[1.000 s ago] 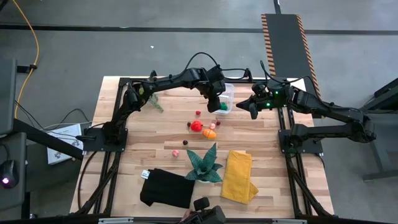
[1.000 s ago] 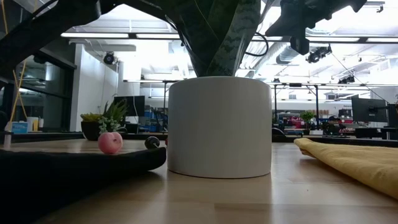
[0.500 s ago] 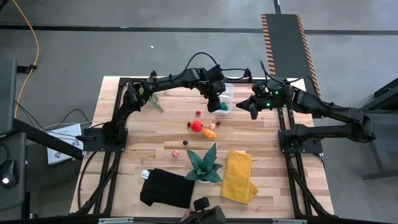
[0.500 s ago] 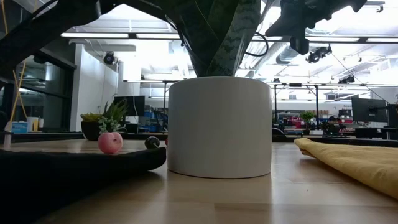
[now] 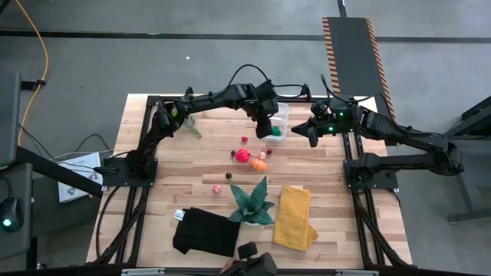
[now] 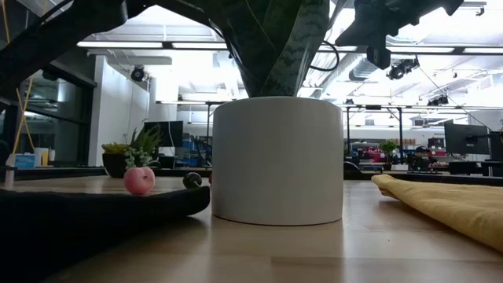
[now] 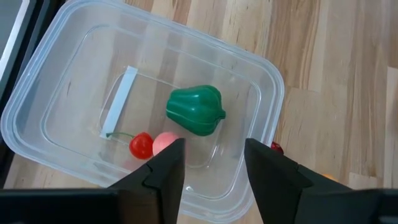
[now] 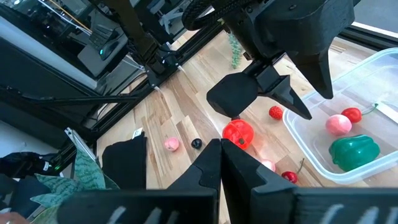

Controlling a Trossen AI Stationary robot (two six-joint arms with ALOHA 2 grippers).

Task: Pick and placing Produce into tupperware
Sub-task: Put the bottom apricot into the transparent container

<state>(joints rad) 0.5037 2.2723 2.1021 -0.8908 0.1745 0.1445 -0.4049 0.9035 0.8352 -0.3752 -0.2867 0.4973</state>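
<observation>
The clear tupperware (image 7: 43, 87) sits near the table's far edge (image 5: 281, 115). Inside lie a green pepper (image 7: 196, 110), a red cherry (image 7: 141, 145) and a pink ball (image 7: 164, 140). More produce lies on the wood nearer the table's middle: a red tomato (image 5: 242, 155), an orange piece (image 5: 258, 163), a small pink ball (image 5: 217, 188) and a dark ball (image 5: 228, 176). My left gripper (image 7: 214, 165) hovers open above the tub's near side (image 5: 265, 127), holding nothing. My right gripper (image 8: 221, 163) (image 5: 310, 133) is shut and empty, just right of the tub.
A teal spiky plant in a white pot (image 5: 252, 203) stands near the front, with a folded yellow cloth (image 5: 294, 217) to its right and a black cloth (image 5: 205, 232) to its left. A small leafy plant (image 5: 189, 125) lies at the far left. Black frame rails (image 5: 349, 153) border the table.
</observation>
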